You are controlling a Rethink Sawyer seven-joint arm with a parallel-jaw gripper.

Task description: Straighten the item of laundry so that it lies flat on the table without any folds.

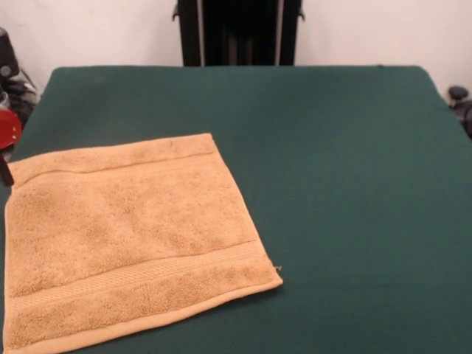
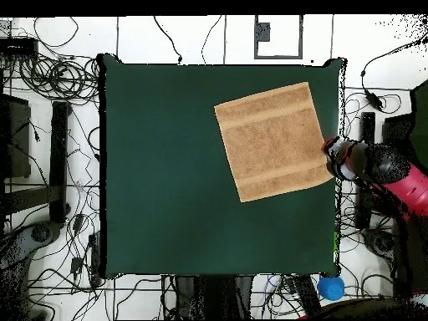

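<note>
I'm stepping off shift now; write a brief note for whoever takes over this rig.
Pincer: at the towel's edge by the table's side; it is shut.
Towel: spread flat near one corner of the table, turned a little askew, border bands showing, no folds visible.
Done: the towel looks straightened.
Left: probably only to draw the arm clear and check the corner beside the pincer, which is partly hidden.

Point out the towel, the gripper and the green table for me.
towel (image 1: 125,236): front view, middle of the cloth.
gripper (image 2: 332,156): overhead view, its tip at the towel's edge.
table (image 2: 159,167): overhead view, bare green cloth.
</note>
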